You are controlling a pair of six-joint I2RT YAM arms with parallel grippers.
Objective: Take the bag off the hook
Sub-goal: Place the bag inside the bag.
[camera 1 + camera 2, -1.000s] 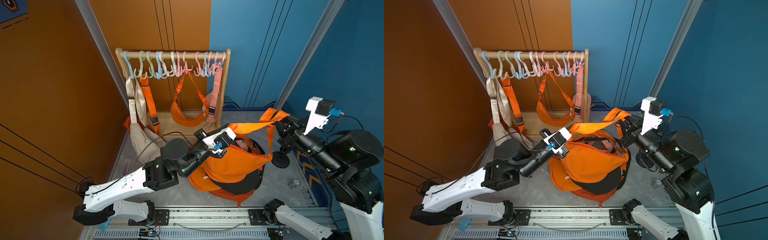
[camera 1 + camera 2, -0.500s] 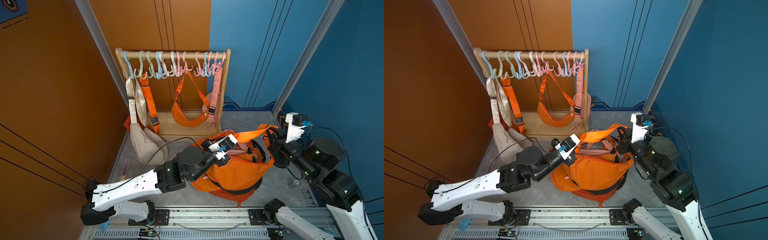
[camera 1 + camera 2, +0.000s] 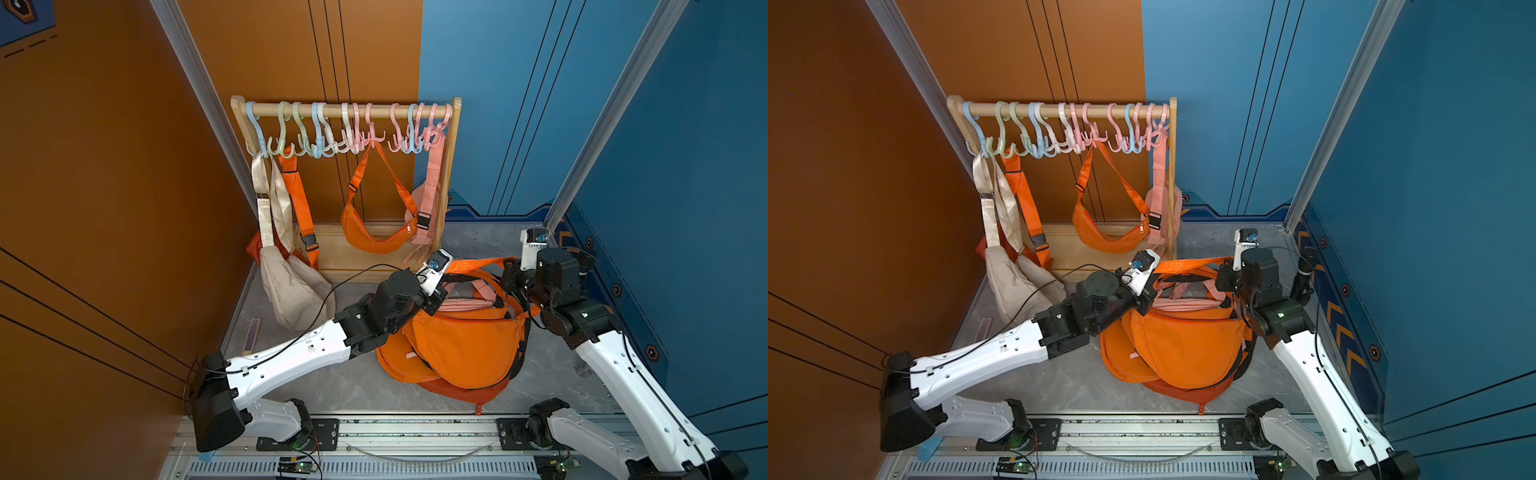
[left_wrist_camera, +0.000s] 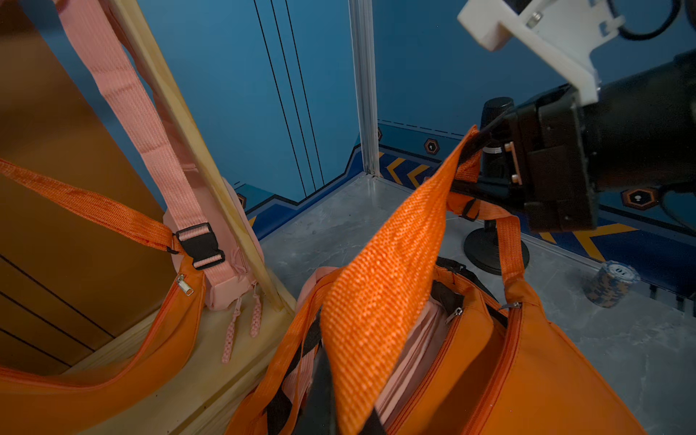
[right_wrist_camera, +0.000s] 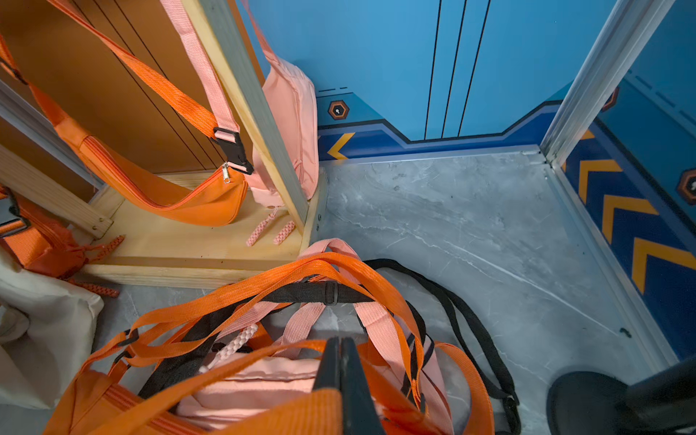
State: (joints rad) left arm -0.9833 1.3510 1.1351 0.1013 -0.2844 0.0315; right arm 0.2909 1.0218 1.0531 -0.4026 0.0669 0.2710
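An orange bag (image 3: 465,340) (image 3: 1183,345) lies on a pile of orange, pink and black bags on the grey floor, on no hook. Its orange strap (image 3: 478,263) (image 4: 384,293) runs taut and low between my two grippers. My left gripper (image 3: 436,297) (image 4: 350,414) is shut on one end of the strap. My right gripper (image 3: 508,272) (image 5: 341,361) is shut on the other end, its fingers (image 4: 470,162) pinching the webbing. Pastel hooks (image 3: 353,137) hang along the wooden rack's rail (image 3: 345,110) behind.
On the rack hang a small orange bag (image 3: 374,237), a pink bag (image 3: 419,208), a beige bag (image 3: 291,286) and an orange strap (image 3: 297,195). A black stand (image 4: 493,252) and a stack of chips (image 4: 612,282) are by the right wall.
Both grippers came down, bringing the lifted orange bag onto the pile. The right gripper dropped low and moved in towards the rack, so the strap now runs level.
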